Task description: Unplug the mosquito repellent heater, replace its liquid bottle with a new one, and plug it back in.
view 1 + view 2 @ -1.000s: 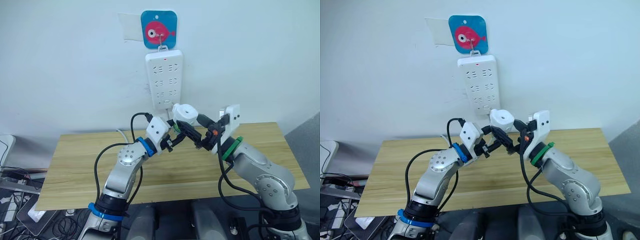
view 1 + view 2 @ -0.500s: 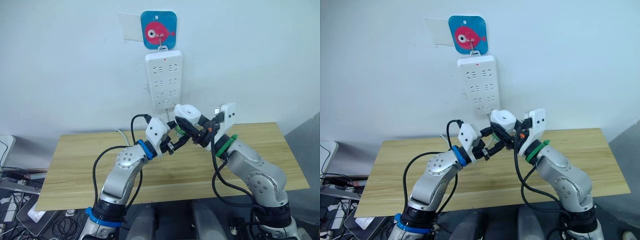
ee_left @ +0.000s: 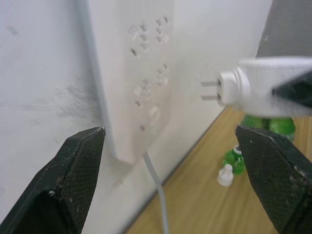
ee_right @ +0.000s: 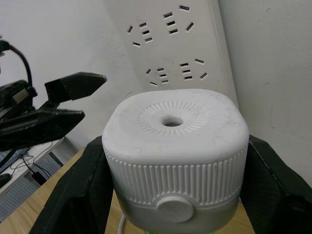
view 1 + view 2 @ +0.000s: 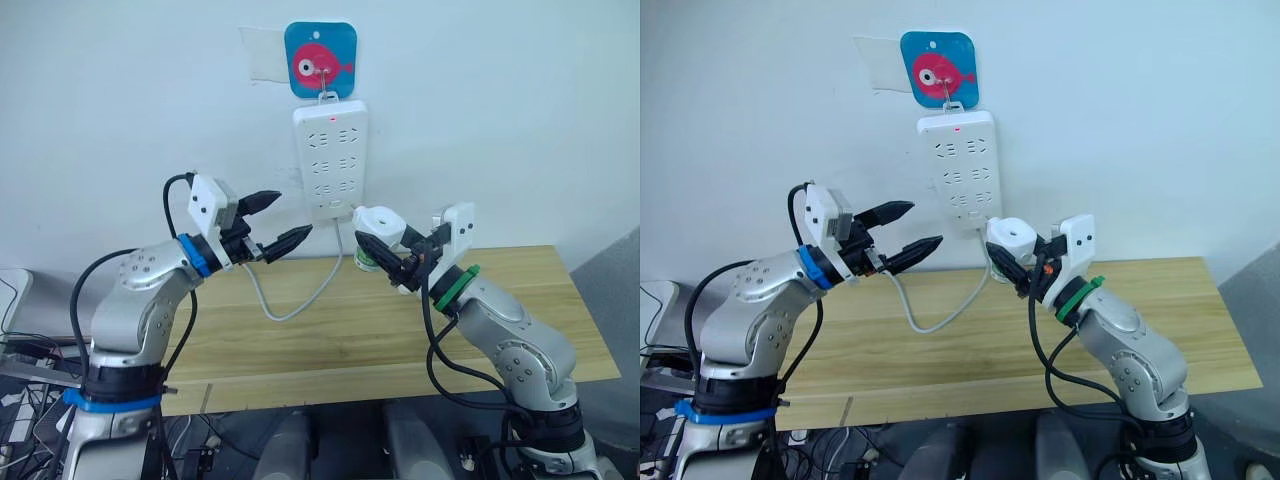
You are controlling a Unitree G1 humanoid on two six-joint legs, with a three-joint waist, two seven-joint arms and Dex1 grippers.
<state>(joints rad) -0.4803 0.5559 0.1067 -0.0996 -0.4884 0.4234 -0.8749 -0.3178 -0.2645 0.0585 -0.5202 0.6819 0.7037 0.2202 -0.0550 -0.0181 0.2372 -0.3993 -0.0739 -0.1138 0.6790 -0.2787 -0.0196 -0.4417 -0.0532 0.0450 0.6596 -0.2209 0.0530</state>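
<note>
The mosquito repellent heater (image 5: 377,220) is a white rounded unit held in the air just below the wall power strip (image 5: 330,160). My right gripper (image 5: 386,252) is shut on its sides (image 4: 175,146). Its two metal prongs (image 3: 209,90) stick out bare, a short gap from the strip. A green liquid bottle (image 5: 366,259) shows right under the heater; I cannot tell if it is attached. Another small green bottle (image 3: 234,159) and a white cap (image 3: 225,175) lie on the table. My left gripper (image 5: 290,215) is open and empty, raised well left of the heater.
The wooden table (image 5: 520,300) runs under both arms. A white cable (image 5: 300,300) droops from the strip's lower end onto the table. A blue fish hook (image 5: 320,60) holds the strip on the white wall.
My left gripper has let go near the heater, opened and swung up and left. The right gripper has closed on the heater, now slightly closer to the strip.
</note>
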